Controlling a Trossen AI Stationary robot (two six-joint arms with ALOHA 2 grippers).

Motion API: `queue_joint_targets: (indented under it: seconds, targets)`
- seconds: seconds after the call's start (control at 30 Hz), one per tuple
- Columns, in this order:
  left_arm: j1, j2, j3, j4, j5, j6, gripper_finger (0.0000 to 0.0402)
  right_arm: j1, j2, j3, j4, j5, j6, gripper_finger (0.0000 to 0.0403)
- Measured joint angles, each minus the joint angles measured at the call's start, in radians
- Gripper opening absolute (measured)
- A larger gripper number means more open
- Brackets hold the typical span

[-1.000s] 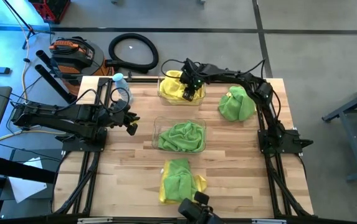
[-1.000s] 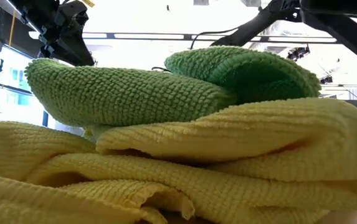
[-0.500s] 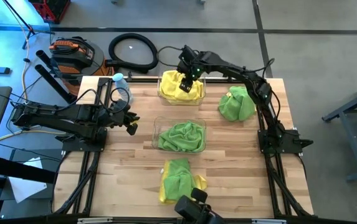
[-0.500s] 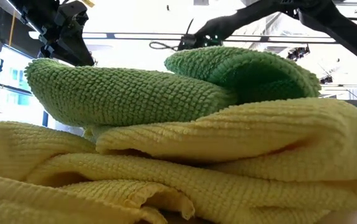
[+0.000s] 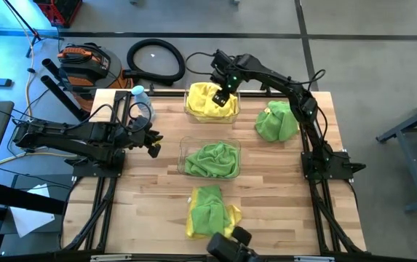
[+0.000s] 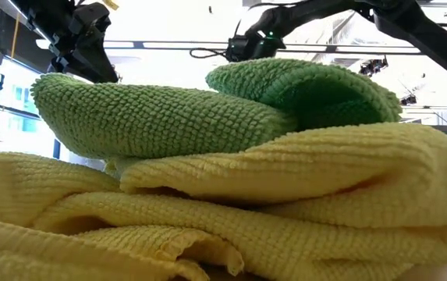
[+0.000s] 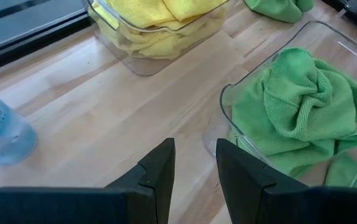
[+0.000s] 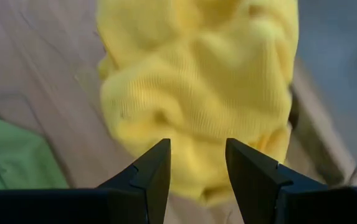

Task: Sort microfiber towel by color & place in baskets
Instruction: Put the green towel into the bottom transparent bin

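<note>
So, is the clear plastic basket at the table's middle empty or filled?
Filled: the clear plastic basket holds a crumpled green microfiber towel, seen also in the left wrist view.

Right pincer (image 5: pixel 223 95) above yellow towel (image 5: pixel 207 100) in far basket (image 5: pixel 209 116), empty-fingered.

R arm is stretched from its base at the table's right edge toward the far centre, wrist bent down; R gripper (image 5: pixel 223 95) is held high, fingers (image 8: pixel 147 177) parted, nothing gripped. L arm is kept up at the left edge, L gripper (image 5: pixel 152 143) pointed inward, fingers (image 7: pixel 156 174) parted, empty.
</note>
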Motion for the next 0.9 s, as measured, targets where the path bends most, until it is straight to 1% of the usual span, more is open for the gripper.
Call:
queue_joint_targets:
  seconds: [0.17, 0.37, 0.5, 0.67, 0.8, 0.9]
  targets:
    - [0.000, 0.000, 0.000, 0.000, 0.000, 0.051, 0.0106, 0.024, -0.002, 0.000, -0.072, 0.023, 0.096, 0.0149]
    - [0.000, 0.000, 0.000, 0.001, 0.008, 0.118, 0.0106, 0.099, -0.055, 0.000, -0.095, 0.176, 0.188, 0.0149]
    - [0.000, 0.000, 0.000, 0.000, 0.056, 0.151, 0.0106, 0.161, -0.100, 0.000, -0.099, 0.255, 0.249, 0.0149]
    - [0.000, 0.000, 0.000, 0.001, 0.115, 0.196, 0.0106, 0.235, -0.134, 0.000, -0.121, 0.273, 0.373, 0.0149]
    - [0.000, 0.000, 0.000, 0.001, 0.131, 0.228, 0.0106, 0.317, -0.151, -0.001, -0.138, 0.347, 0.459, 0.0149]
    - [0.000, 0.000, 0.000, 0.001, 0.131, 0.228, 0.0106, 0.389, -0.154, -0.001, -0.192, 0.400, 0.535, 0.0149]
